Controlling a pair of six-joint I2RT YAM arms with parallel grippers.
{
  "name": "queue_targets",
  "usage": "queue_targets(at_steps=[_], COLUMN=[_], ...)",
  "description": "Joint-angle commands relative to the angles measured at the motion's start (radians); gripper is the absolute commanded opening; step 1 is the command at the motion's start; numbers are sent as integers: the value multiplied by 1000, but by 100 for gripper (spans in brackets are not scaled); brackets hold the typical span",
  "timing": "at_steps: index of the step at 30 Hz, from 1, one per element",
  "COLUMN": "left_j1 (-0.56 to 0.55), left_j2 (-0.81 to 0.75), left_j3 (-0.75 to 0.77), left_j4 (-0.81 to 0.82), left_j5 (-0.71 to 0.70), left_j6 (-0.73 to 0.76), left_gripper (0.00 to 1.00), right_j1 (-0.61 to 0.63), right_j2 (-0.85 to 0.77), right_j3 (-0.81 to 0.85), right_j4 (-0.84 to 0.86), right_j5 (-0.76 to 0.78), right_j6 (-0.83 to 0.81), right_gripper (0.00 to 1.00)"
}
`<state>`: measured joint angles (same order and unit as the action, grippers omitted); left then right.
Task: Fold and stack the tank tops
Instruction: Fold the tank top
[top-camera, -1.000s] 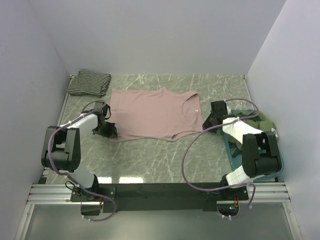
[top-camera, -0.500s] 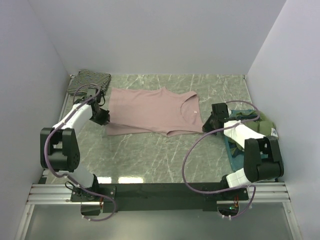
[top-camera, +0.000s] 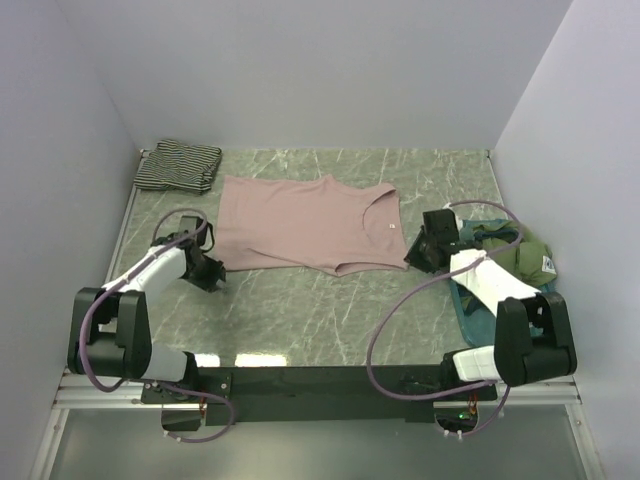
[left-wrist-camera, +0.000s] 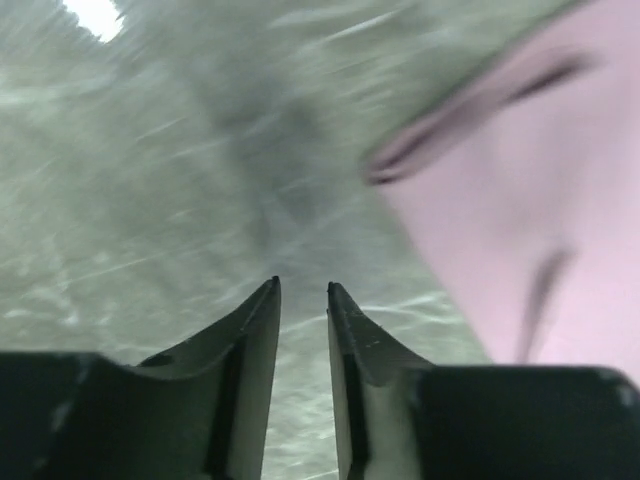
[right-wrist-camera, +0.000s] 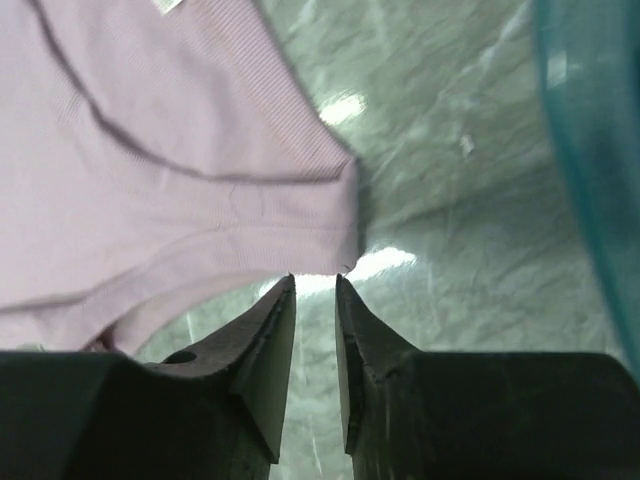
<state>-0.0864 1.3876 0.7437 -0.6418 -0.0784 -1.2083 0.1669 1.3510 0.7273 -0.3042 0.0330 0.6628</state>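
Two tops on the table: striped top (top-camera: 178, 165) folded in the far left corner, pink top (top-camera: 300, 225) spread flat mid-table, long axis left to right, hem toward my left arm, straps toward my right. Left gripper (top-camera: 207, 273) sits just off the near hem corner; fabric lies ahead and right of the tips, fingers a narrow gap, empty. Right gripper (top-camera: 422, 250) likewise narrow and empty, strap end (right-wrist-camera: 335, 215) just beyond its tips. Each arm is nearest its own end. Tray (top-camera: 468, 305) close beside the right arm looks the only crowding.
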Motion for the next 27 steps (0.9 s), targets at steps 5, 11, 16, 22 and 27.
queue_targets(at_steps=[5,11,16,22,27], left_j1=[5,7,7,7,5], left_j2=[66,237,336,353,404], left_j3=[253,388,460,499,554], left_j4=[62,62,80,93,36], left_j5=[-116,-127,-136,-156,-153], left_j6=[147,262,363,449,487], left_gripper=[42,57,57,58,57], right_j1=[183,416,509,585,605], right_j2=[-64,69,229,332,379], right_j3=[95,210,291,366,391], right_j4=[-90,-52,2,13,-1], right_j5=[122,116,81,114,128], right_j6=[-75,-98,-130,-132,-111], right_gripper=[36,36,35,35,35])
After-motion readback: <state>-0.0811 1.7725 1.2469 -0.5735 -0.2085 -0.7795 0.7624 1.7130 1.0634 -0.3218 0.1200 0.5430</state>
